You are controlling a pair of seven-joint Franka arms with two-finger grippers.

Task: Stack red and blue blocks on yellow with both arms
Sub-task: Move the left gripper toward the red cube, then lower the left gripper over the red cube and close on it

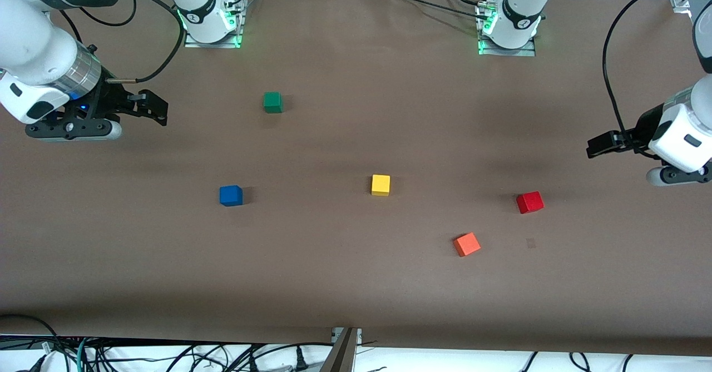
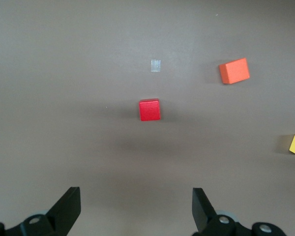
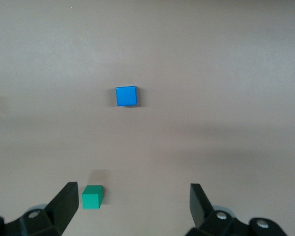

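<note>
Your five blocks lie apart on the brown table, none stacked and none touching. The yellow block sits near the middle of the table. The blue block lies toward the right arm's end, level with the yellow one. The red block lies toward the left arm's end, a little nearer the front camera than the yellow one. The orange block rests between the yellow and red ones, closer to the front edge and turned at an angle. The green block sits nearer the robots' bases than the blue one.

Your left gripper hangs in the air over the left arm's end of the table, its fingers spread wide and holding nothing; in its wrist view the red block shows between the two fingertips, well clear of them. A small pale square mark on the table lies close to the red block. Your right gripper hangs over the right arm's end of the table, also spread wide and empty, with the blue and green blocks below it in its wrist view.
</note>
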